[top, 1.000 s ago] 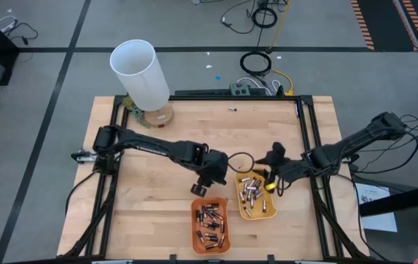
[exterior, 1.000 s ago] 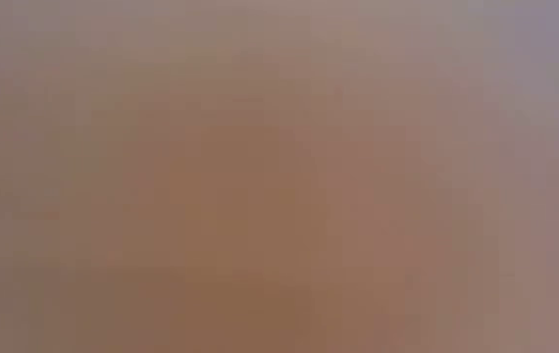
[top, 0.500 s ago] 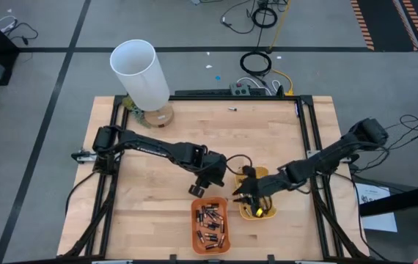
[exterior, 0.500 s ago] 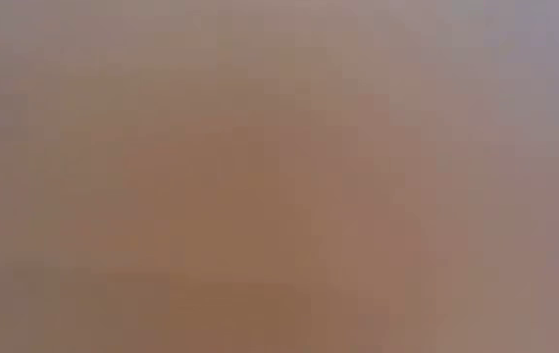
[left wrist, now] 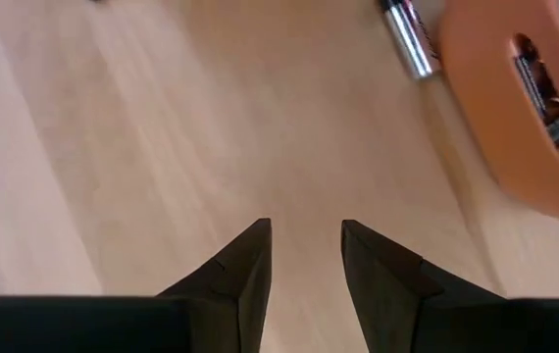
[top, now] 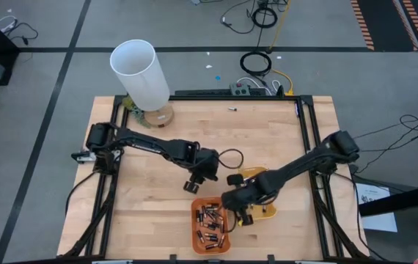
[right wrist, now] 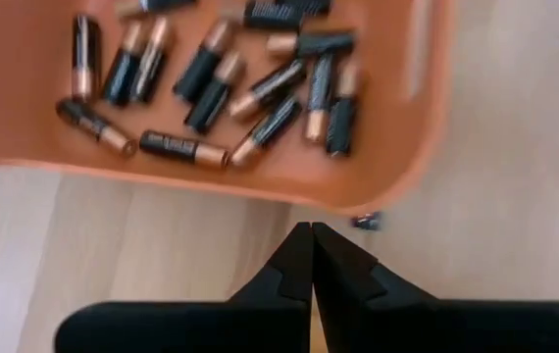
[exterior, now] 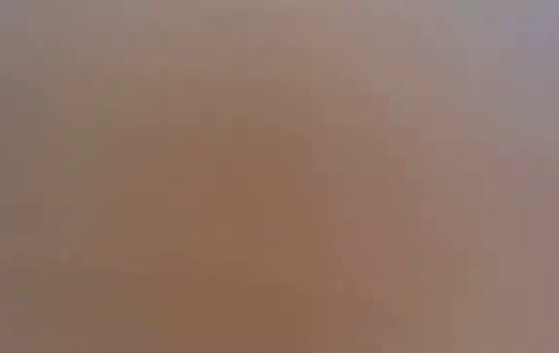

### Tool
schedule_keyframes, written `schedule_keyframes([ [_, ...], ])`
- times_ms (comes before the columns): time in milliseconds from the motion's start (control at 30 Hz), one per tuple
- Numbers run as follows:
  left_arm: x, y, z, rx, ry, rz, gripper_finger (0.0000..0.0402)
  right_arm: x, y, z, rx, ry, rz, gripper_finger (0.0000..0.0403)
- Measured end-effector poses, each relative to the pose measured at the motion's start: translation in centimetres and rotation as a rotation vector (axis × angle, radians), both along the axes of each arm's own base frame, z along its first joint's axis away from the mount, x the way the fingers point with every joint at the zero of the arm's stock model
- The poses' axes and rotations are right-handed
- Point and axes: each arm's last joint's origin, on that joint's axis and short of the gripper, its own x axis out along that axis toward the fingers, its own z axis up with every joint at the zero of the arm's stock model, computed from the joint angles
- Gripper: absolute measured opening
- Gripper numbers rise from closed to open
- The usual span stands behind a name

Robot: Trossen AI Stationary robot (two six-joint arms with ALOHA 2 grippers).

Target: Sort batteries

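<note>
An orange tray (top: 210, 224) near the table's front edge holds several dark batteries with coppery ends (right wrist: 211, 83). To its right a yellow tray (top: 262, 211) is partly hidden by my right arm. My right gripper (top: 231, 207) (right wrist: 311, 235) is shut with nothing between its fingers, above the wood beside the orange tray's rim (right wrist: 338, 191). My left gripper (top: 193, 186) (left wrist: 306, 227) stands open over bare wood just beyond the orange tray (left wrist: 515, 108). A loose silvery battery (left wrist: 407, 39) lies on the wood next to that tray. The low view shows only blur.
A tall white tube (top: 141, 72) stands at the table's far left corner. A thin dark cable loop (top: 228, 156) sticks out from my left arm's wrist above the wood. A small dark object (right wrist: 365, 222) lies by the orange tray's rim. Bare wood stretches left of the trays.
My right gripper has swung from over the yellow tray toward the table's left and near edges, turning as it went, and now stands at the orange tray's right rim. My left gripper has shifted a little toward the table's left edge.
</note>
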Motion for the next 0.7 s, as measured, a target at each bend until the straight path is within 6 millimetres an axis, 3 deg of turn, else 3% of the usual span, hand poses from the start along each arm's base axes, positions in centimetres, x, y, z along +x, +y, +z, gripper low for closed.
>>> schedule_keyframes([
  [167,-0.8,0.4,-0.4,-0.029,-0.041,0.010,0.0134,1.4,0.9,-2.3,0.065,0.070,0.042,0.0000],
  [333,-0.9,0.2,-0.3,-0.034,-0.033,0.014,0.0134,2.0,0.9,-3.1,0.087,0.077,0.010,0.0000],
  [700,-1.8,0.1,-1.7,-0.033,0.016,0.016,0.0134,2.7,-1.3,-3.6,0.100,0.128,-0.094,0.0000],
])
